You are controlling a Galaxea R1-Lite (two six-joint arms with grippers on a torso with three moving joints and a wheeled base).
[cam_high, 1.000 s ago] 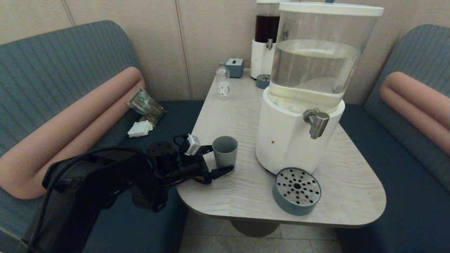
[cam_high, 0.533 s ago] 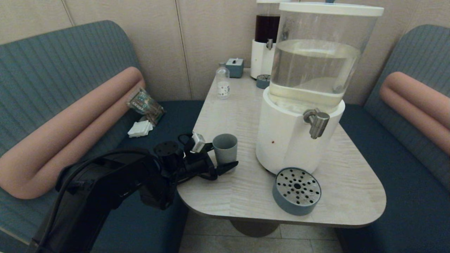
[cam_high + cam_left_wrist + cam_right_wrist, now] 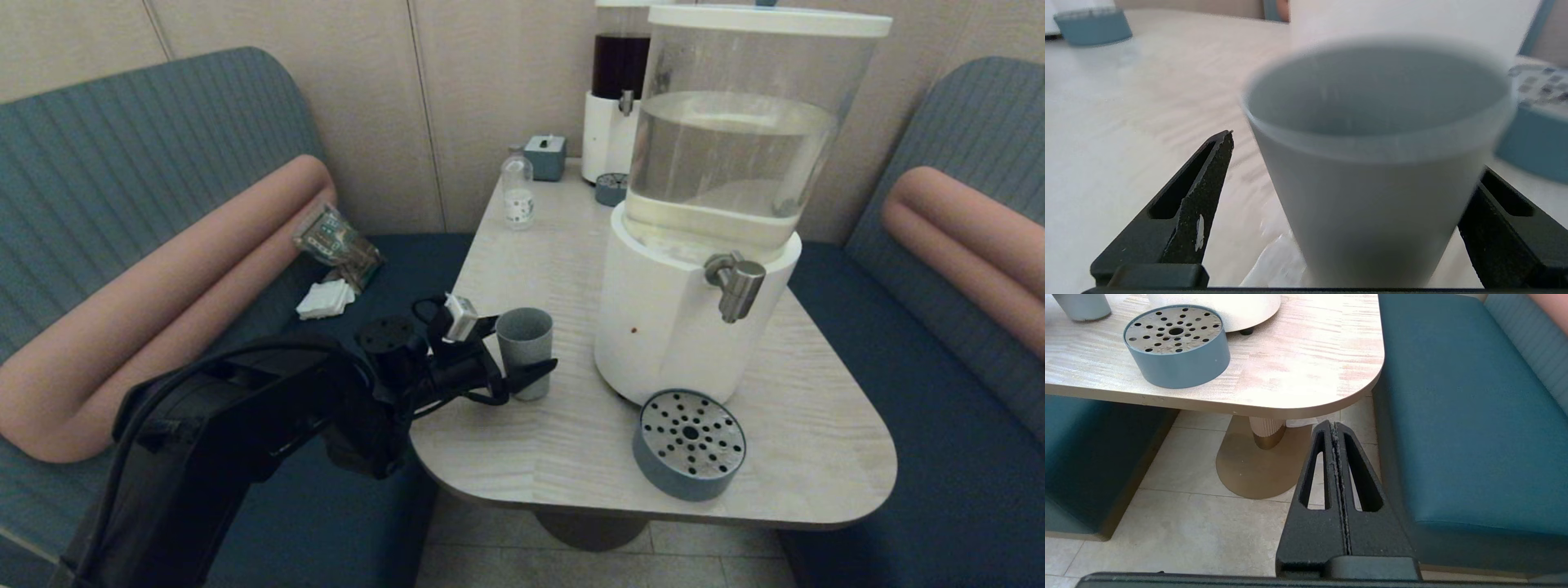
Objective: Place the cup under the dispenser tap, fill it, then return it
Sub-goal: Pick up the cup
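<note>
Two black fingers of the left gripper (image 3: 1349,171) stand spread on either side of the cup (image 3: 1376,163), and in the left wrist view a gap shows between at least one finger (image 3: 1188,204) and the cup's wall; whether the other touches cannot be told. The step in hand appears to be the first grasp: the cup is straddled but, by the look of it, not yet pinched.

Nearest the robot, relative to the large clear-tank dispenser (image 3: 694,327), the perforated drip tray (image 3: 690,441) sits just in front of its white base, below the dispenser tap (image 3: 737,284). The grey-blue cup (image 3: 524,349) stands upright on the table (image 3: 571,465), off the left side of the dispenser's base, with the left gripper (image 3: 510,359) reaching in from the table's left edge. Farther back, a small clear bottle (image 3: 517,194) and a narrower dark-liquid dispenser (image 3: 616,90) stand behind the large dispenser.

The right gripper (image 3: 1336,433) hangs low beside the table's right corner, its fingers pressed together, idle.

The next move likely calls for closing firmly but gently on the light plastic tumbler, lifting it level, and carrying it round the base to set it on the tray, centred under the spigot.
</note>
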